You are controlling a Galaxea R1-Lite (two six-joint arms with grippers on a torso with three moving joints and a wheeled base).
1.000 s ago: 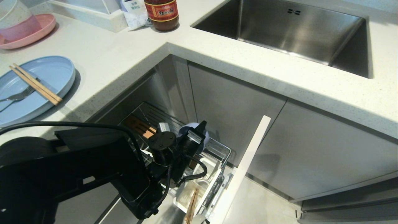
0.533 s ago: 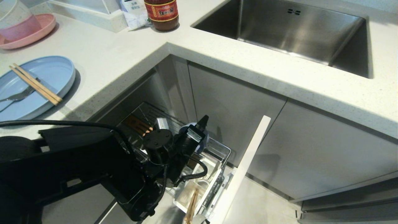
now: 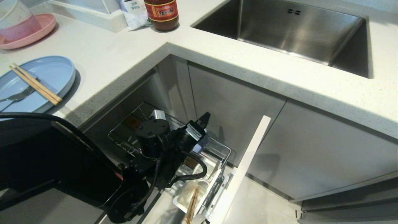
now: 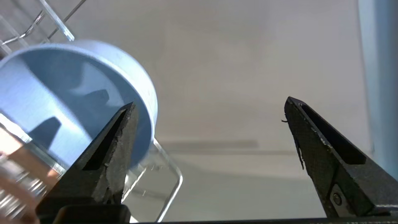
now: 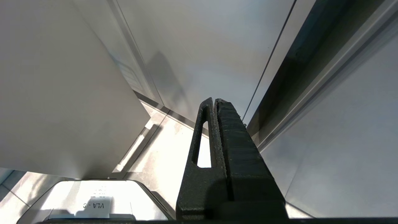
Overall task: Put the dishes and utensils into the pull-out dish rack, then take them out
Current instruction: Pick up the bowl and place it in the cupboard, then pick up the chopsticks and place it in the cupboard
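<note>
The pull-out dish rack (image 3: 222, 150) stands drawn out below the counter, its pale front (image 3: 245, 165) ajar. The small light-blue bowl (image 4: 62, 93) lies tilted on the rack's wires. My left gripper (image 3: 202, 123) (image 4: 210, 102) hovers over it, open and empty, one finger (image 4: 115, 140) in front of the bowl's rim. The arm hides most of the bowl in the head view. On the counter the light-blue plate (image 3: 53, 71) carries chopsticks (image 3: 35, 84) and a fork (image 3: 17, 96). More chopsticks (image 3: 191, 205) stand in the white utensil box (image 3: 182, 196). My right gripper (image 5: 214, 100) is shut, parked low by cabinet fronts.
The counter edge (image 3: 174, 51) overhangs the rack. A pink plate (image 3: 37, 34) with a bowl on it sits at the back left; a dark sauce bottle (image 3: 161, 12) and a white packet (image 3: 133, 12) stand behind. The steel sink (image 3: 289, 31) lies to the right.
My left gripper has opened and let go of the bowl. The arm has lifted and pulled back a little from the rack. The right arm has not moved.
</note>
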